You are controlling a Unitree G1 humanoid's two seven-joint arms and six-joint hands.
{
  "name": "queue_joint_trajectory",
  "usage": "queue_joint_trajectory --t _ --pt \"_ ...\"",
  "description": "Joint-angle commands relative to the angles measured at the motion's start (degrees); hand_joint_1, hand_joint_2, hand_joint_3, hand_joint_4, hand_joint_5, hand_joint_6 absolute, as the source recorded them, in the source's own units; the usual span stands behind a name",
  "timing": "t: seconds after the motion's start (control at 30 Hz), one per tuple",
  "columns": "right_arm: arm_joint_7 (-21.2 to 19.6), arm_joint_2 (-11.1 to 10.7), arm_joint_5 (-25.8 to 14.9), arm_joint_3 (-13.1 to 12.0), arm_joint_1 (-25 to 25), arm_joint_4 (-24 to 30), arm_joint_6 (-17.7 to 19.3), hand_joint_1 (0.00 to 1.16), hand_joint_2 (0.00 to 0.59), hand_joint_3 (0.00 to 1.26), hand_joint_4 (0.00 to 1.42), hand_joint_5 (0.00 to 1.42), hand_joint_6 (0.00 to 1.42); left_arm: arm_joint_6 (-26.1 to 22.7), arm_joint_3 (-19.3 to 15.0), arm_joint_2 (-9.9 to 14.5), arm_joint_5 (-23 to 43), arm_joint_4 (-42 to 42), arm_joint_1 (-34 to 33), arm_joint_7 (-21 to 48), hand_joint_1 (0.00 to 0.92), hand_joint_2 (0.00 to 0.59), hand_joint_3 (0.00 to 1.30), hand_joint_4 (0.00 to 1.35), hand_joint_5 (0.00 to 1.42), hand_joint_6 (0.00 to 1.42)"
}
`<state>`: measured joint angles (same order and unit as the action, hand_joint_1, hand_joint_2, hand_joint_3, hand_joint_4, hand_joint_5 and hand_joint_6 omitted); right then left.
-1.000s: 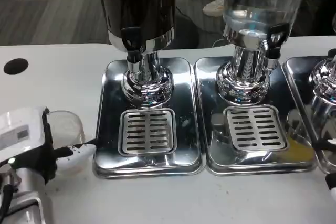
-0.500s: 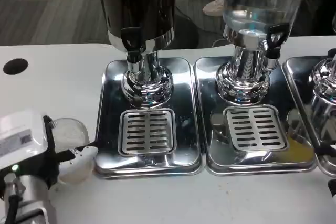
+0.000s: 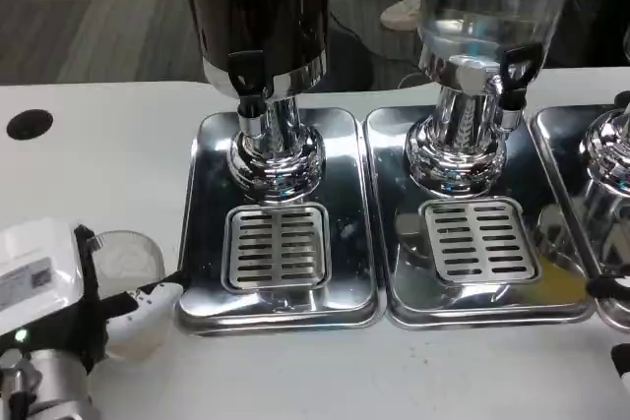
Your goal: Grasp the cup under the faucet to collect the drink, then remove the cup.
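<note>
Change since the earlier frames: your left hand [image 3: 59, 292] with the cup [image 3: 128, 287] sits lower in the picture and a little further left than half a second ago; the cup rim was higher and a little further from the tray edge a second ago. Dispensers and trays hold their places.

Left hand: near left corner, white back up, fingers wrapped round the clear cup, one white fingertip reaching toward the tray's near-left corner. You hold the cup upright, just left of the left tray [image 3: 207, 204], not on it.

Cup: clear plastic, at the left edge of the table [image 3: 98, 154], well short of the dark dispenser's faucet [image 3: 248, 81]. Contents cannot be judged.

Left tray: slotted grate [image 3: 278, 246] below the faucet, bare.

Middle tray [image 3: 389, 213]: clear dispenser with its own faucet [image 3: 512, 76], second grate [image 3: 479, 239].

Right hand: only a dark sliver at the right edge; you cannot tell how its fingers lie.

Reading for the task: the drift down and left takes the cup no closer to the faucet. You likely still need to carry it right and far, over the tray lip, and set it on the grate.
</note>
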<state>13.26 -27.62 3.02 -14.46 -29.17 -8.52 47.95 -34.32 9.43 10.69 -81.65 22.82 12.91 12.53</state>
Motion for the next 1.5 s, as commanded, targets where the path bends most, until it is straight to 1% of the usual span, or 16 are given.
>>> queue_joint_trajectory --t 0.03,0.2,0.27,0.37,0.63,0.8,1.13,1.27,1.3,1.37,1.5 --pt "0.18 0.28 0.13 0.24 -0.18 -0.22 0.89 0.52 0.4 0.32 0.21 0.18 0.08 0.85 -1.12 -0.26 0.13 3.62 0.47 -1.81 0.282 0.108 0.47 0.59 0.89 1.19" --pt "0.22 0.25 0.11 0.35 -0.21 -0.35 1.02 0.52 0.4 0.32 0.21 0.18 0.08 2.17 -2.08 -0.92 1.23 6.3 0.44 -1.71 0.284 0.111 0.47 0.59 0.89 1.19" --pt "0.33 0.24 -0.03 0.44 -0.3 -0.3 1.08 0.52 0.4 0.32 0.21 0.18 0.08 2.31 -2.36 -1.24 1.77 6.32 -1.12 -0.77 0.285 0.112 0.47 0.59 0.89 1.19" --pt "0.43 0.3 0.05 0.65 -0.54 -0.15 1.28 0.52 0.4 0.32 0.21 0.18 0.08 2.51 -1.9 -1.42 1.47 5.67 -3.23 0.14 0.286 0.112 0.48 0.59 0.89 1.19" --pt "0.64 0.14 -0.79 0.52 -1.63 0.06 2.23 0.52 0.399 0.32 0.21 0.18 0.08 1.76 1.52 -3.47 -0.2 -1.31 -12.36 1.81 0.287 0.113 0.48 0.59 0.89 1.2" --pt "1.01 -0.17 -1.36 0.15 -2.33 -0.6 3.04 0.51 0.395 0.32 0.21 0.18 0.08 0.89 3.44 -4.99 -0.39 -5.79 -16.34 1.5 0.287 0.114 0.48 0.59 0.89 1.2" --pt "2.11 -1.27 -2.82 -0.67 -2.06 -2.24 3.83 0.51 0.393 0.32 0.21 0.18 0.08 -0.38 6.76 -7.34 -0.09 -11.87 -20.03 -0.89 0.288 0.114 0.48 0.59 0.89 1.2" --pt "2.7 -1.6 -3.29 -0.54 -1.46 -2.97 3.82 0.51 0.392 0.32 0.21 0.18 0.08 -0.8 7.62 -7.81 0.39 -13.57 -20.95 -1.54 0.288 0.114 0.48 0.59 0.89 1.2" --pt "2.8 -1.63 -3.32 -0.51 -1.34 -3.15 3.84 0.51 0.392 0.32 0.21 0.18 0.08 -0.86 7.74 -7.83 0.5 -13.88 -21.1 -1.77 0.288 0.115 0.47 0.59 0.89 1.19" --pt "2.98 -1.67 -3.38 -0.42 -1.09 -3.59 3.9 0.51 0.392 0.32 0.21 0.18 0.08 -0.95 7.86 -7.87 0.67 -14.22 -21.27 -2.15 0.288 0.115 0.47 0.59 0.87 1.12" --pt "3.38 -1.67 -3.51 -0.26 -0.5 -4.51 4.08 0.51 0.392 0.32 0.21 0.18 0.08 -1.26 8.32 -8.02 0.77 -15.35 -21.79 -2.68 0.288 0.115 0.47 0.59 0.87 1.1"
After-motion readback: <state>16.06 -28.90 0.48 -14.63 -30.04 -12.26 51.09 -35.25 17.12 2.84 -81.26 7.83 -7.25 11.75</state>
